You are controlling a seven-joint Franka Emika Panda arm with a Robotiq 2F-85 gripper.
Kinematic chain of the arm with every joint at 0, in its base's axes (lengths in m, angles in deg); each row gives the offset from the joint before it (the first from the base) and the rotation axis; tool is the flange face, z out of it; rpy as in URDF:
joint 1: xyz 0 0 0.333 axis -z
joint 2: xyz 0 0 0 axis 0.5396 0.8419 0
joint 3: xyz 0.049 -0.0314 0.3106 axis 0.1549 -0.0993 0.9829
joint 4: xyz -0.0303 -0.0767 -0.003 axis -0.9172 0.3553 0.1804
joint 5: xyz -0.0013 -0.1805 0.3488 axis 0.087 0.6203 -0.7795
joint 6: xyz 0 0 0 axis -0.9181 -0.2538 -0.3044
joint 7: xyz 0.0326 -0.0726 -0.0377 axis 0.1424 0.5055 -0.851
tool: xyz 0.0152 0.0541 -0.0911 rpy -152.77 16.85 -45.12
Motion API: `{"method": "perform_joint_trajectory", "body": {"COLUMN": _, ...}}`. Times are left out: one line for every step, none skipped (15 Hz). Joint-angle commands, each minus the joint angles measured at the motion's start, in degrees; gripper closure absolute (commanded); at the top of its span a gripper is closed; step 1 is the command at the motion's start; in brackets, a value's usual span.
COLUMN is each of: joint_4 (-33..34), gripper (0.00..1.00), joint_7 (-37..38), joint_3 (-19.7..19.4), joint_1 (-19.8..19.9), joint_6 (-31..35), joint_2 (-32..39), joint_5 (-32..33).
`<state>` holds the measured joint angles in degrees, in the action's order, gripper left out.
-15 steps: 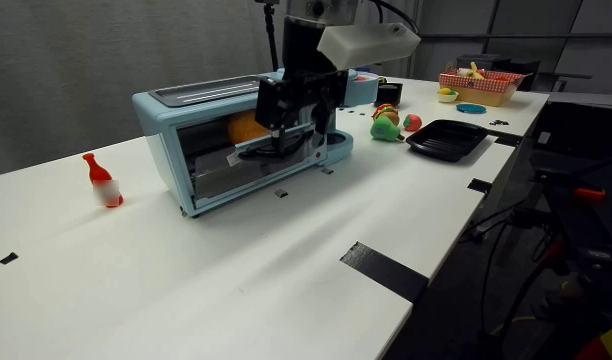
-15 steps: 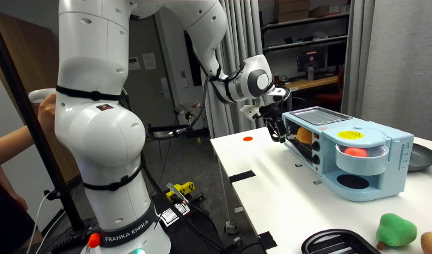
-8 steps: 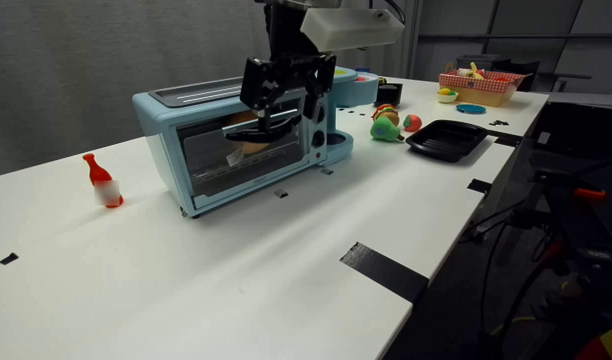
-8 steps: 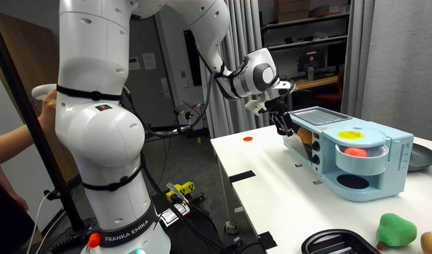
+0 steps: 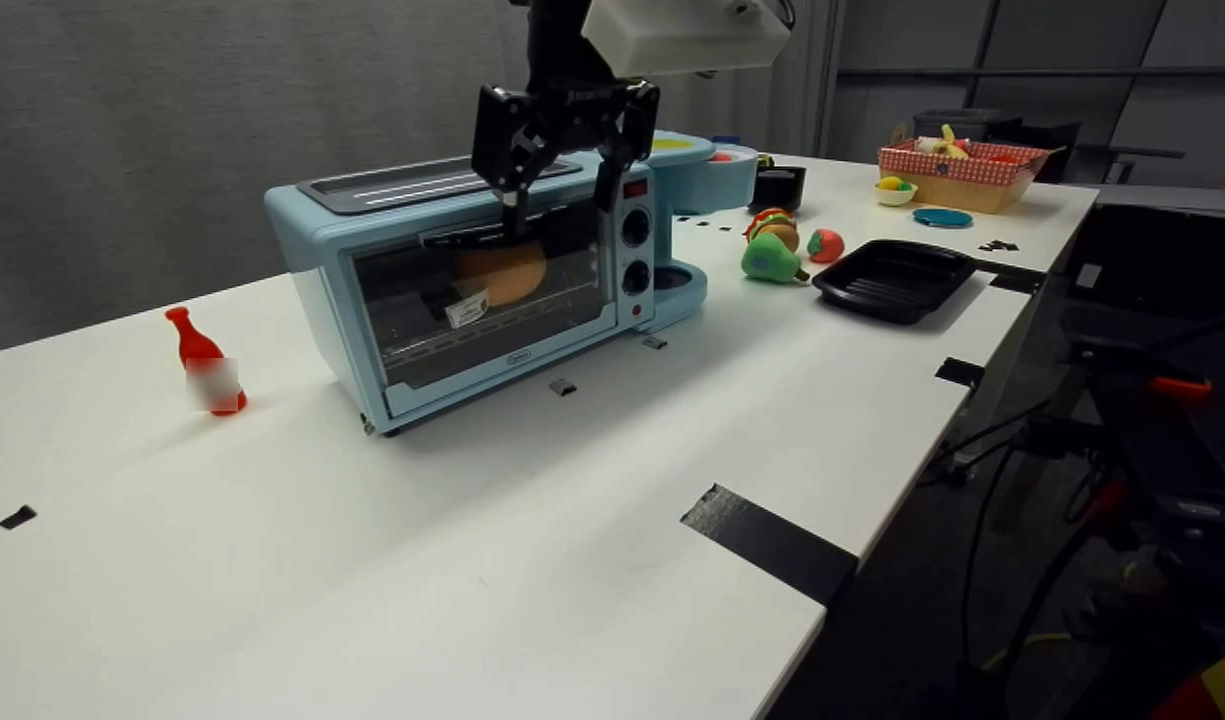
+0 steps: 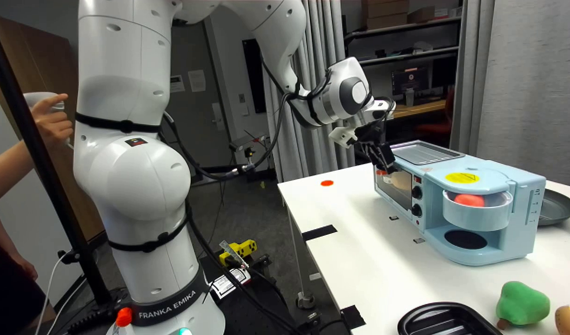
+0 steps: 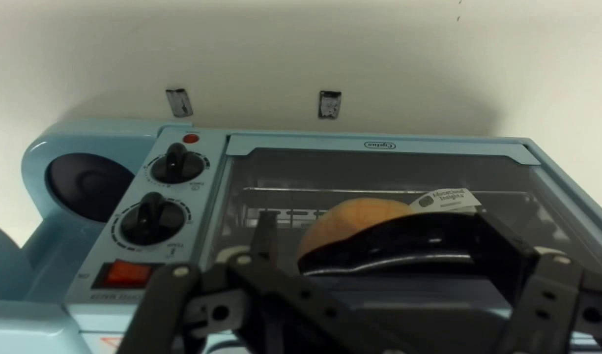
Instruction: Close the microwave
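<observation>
The microwave is a light blue toaster-oven appliance on the white table, also in an exterior view. Its glass door stands upright, at or close to the frame; I cannot tell if it is fully flush. The black handle runs along the door's upper edge. An orange item with a white tag shows behind the glass. My gripper is open, its fingers spread toward both ends of the handle; the right finger overlaps the handle's end. In an exterior view the gripper is at the door's top; the contact is unclear.
A red bottle stands beside the oven. A green pear, a strawberry, a toy burger and a black tray lie past its other end. A checked basket is farther back. A person's hand shows beside the arm.
The gripper has moved up and in toward the oven. The door has swung up from partly open and tilted to upright, with the handle rising. The fingers stay spread.
</observation>
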<state>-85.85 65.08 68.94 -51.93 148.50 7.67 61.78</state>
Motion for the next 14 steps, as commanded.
{"method": "perform_joint_trajectory", "body": {"joint_4": -1.79, "gripper": 0.00, "joint_7": 0.06, "joint_3": 1.54, "joint_1": 1.45, "joint_6": -0.50, "joint_2": -3.00, "joint_5": 0.05}}
{"method": "perform_joint_trajectory", "body": {"joint_4": -2.72, "gripper": 0.00, "joint_7": -1.42, "joint_3": 2.66, "joint_1": 2.20, "joint_6": -0.64, "joint_2": -4.18, "joint_5": -1.34}}
{"method": "perform_joint_trajectory", "body": {"joint_4": -3.48, "gripper": 0.00, "joint_7": -2.33, "joint_3": 3.53, "joint_1": 2.74, "joint_6": -0.67, "joint_2": -5.19, "joint_5": -2.35}}
{"method": "perform_joint_trajectory", "body": {"joint_4": -4.52, "gripper": 0.00, "joint_7": -2.96, "joint_3": 4.34, "joint_1": 3.15, "joint_6": -0.73, "joint_2": -6.54, "joint_5": -3.03}}
{"method": "perform_joint_trajectory", "body": {"joint_4": -5.50, "gripper": 0.00, "joint_7": -3.40, "joint_3": 5.06, "joint_1": 3.52, "joint_6": -0.70, "joint_2": -7.89, "joint_5": -3.43}}
{"method": "perform_joint_trajectory", "body": {"joint_4": -6.73, "gripper": 0.00, "joint_7": -3.74, "joint_3": 5.70, "joint_1": 3.78, "joint_6": -0.75, "joint_2": -9.45, "joint_5": -3.62}}
{"method": "perform_joint_trajectory", "body": {"joint_4": -7.75, "gripper": 0.00, "joint_7": -3.78, "joint_3": 6.24, "joint_1": 4.00, "joint_6": -0.74, "joint_2": -10.77, "joint_5": -3.61}}
{"method": "perform_joint_trajectory", "body": {"joint_4": -9.08, "gripper": 0.00, "joint_7": -3.75, "joint_3": 6.83, "joint_1": 4.21, "joint_6": -0.73, "joint_2": -12.43, "joint_5": -3.39}}
{"method": "perform_joint_trajectory", "body": {"joint_4": -10.28, "gripper": 0.00, "joint_7": -3.66, "joint_3": 7.43, "joint_1": 4.46, "joint_6": -0.67, "joint_2": -14.01, "joint_5": -3.15}}
{"method": "perform_joint_trajectory", "body": {"joint_4": -11.61, "gripper": 0.00, "joint_7": -3.29, "joint_3": 7.97, "joint_1": 4.59, "joint_6": -0.63, "joint_2": -15.76, "joint_5": -2.58}}
{"method": "perform_joint_trajectory", "body": {"joint_4": -12.75, "gripper": 0.00, "joint_7": -2.91, "joint_3": 8.60, "joint_1": 4.87, "joint_6": -0.68, "joint_2": -17.30, "joint_5": -2.19}}
{"method": "perform_joint_trajectory", "body": {"joint_4": -13.99, "gripper": 0.00, "joint_7": -3.06, "joint_3": 9.37, "joint_1": 5.29, "joint_6": -0.69, "joint_2": -18.91, "joint_5": -2.24}}
{"method": "perform_joint_trajectory", "body": {"joint_4": -15.22, "gripper": 0.00, "joint_7": -3.00, "joint_3": 10.11, "joint_1": 5.73, "joint_6": -0.67, "joint_2": -20.48, "joint_5": -2.16}}
{"method": "perform_joint_trajectory", "body": {"joint_4": -16.42, "gripper": 0.00, "joint_7": -3.03, "joint_3": 10.89, "joint_1": 6.23, "joint_6": -0.57, "joint_2": -21.99, "joint_5": -2.24}}
